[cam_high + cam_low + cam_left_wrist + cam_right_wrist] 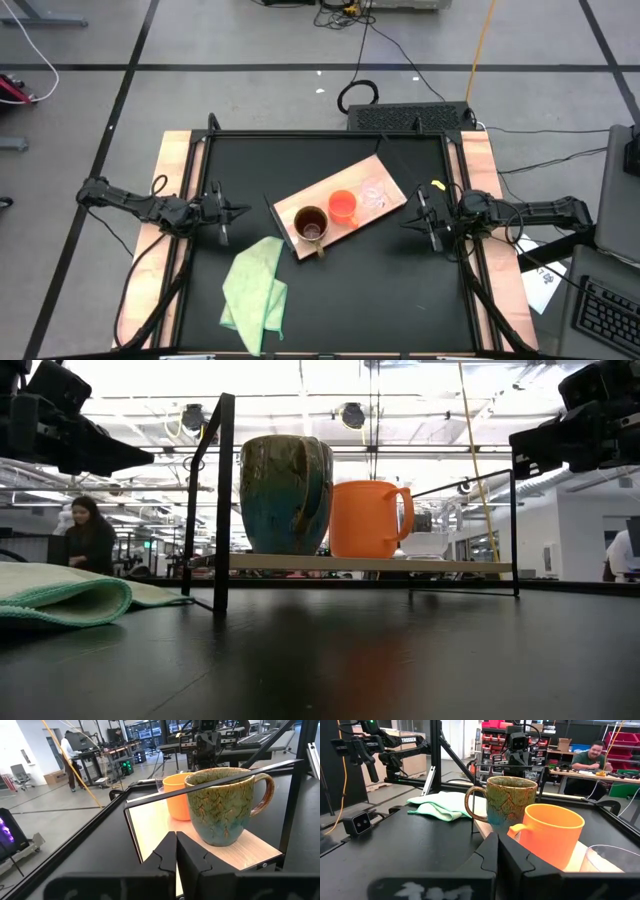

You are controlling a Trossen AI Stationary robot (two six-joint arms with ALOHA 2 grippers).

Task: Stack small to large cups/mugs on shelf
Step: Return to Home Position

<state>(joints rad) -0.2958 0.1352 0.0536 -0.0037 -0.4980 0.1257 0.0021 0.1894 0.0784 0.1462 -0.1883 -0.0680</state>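
Green cloth (60, 595) sits right up front in the low view, off to one side, not part of the job I'd say. Behind it the shelf (460, 566) carries the brown mug (285, 495), orange mug (365, 518) and glass cup (425, 544) in a row, big to small, so the sorting looks done to me.

From above, the left gripper (235, 212) and right gripper (410, 218) hang at opposite sides of the table (380, 290), clear of the shelf. Looks like parking.

Each wrist view shows that arm's fingers pressed together on nothing, which makes sense with nothing left to carry.
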